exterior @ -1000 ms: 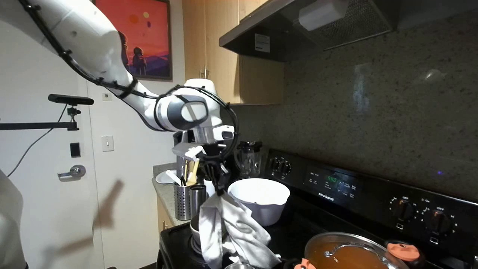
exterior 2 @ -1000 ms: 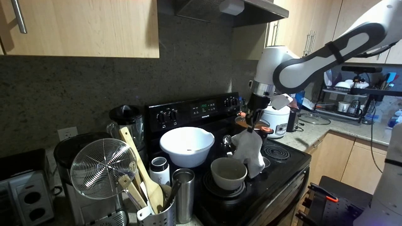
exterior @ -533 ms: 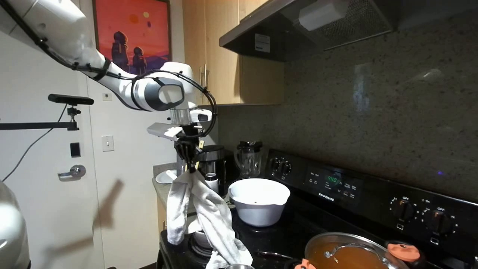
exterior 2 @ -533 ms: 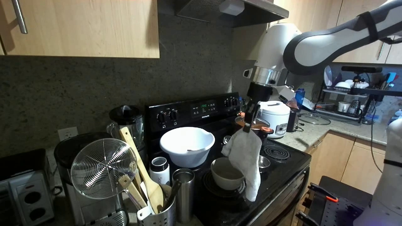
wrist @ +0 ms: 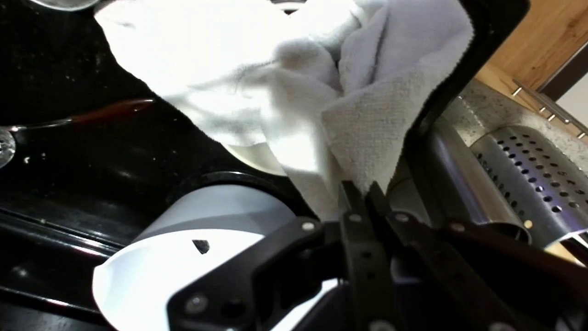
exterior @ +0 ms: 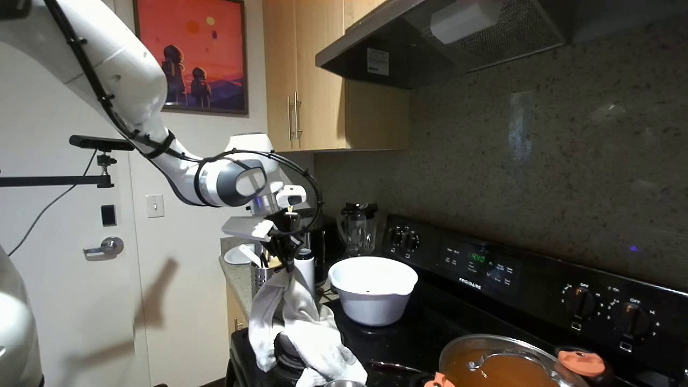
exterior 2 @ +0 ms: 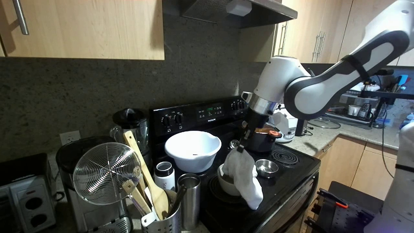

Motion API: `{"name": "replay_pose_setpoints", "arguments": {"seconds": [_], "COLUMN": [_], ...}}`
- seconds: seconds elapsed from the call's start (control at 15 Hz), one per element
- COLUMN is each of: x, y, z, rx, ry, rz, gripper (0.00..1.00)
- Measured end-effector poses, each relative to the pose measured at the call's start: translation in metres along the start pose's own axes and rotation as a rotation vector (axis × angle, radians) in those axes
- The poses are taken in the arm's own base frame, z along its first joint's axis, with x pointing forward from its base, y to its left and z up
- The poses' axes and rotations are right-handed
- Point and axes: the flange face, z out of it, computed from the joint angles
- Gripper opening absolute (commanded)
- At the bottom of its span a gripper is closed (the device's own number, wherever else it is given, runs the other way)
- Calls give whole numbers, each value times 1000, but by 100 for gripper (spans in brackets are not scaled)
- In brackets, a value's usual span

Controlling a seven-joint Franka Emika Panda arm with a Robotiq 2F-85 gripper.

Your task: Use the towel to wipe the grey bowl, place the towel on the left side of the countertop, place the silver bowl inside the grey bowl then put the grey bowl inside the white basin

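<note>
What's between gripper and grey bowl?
The towel, hanging from the gripper and hiding part of the grey bowl. Shows in an exterior view and the wrist view.

Dim backsplash (exterior 2: 93, 90), towel (wrist: 294, 92) partly overexposed in wrist view, soft shadows across pale door (exterior: 70, 290)

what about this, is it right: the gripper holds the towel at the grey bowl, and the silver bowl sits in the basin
Not quite: the silver bowl is not in the basin; it sits on the stove, as an exterior view shows. The rest stands: the gripper holds the towel at the grey bowl.
</note>
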Motion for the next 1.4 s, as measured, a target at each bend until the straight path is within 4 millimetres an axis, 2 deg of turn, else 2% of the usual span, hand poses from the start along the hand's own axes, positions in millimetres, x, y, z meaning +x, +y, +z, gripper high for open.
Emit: {"name": "replay_pose_setpoints", "arguments": {"seconds": [0.33, 0.6, 1.07, 1.4], "x": [-15, -24, -38, -34], "y": [6, 3, -5, -1], "z": [57, 89, 121, 129], "rx": [-56, -81, -128, -196], "ry": [-51, -57, -74, -56], "rz": [-78, -101, -136, -134], "gripper": [6, 6, 6, 5]}}
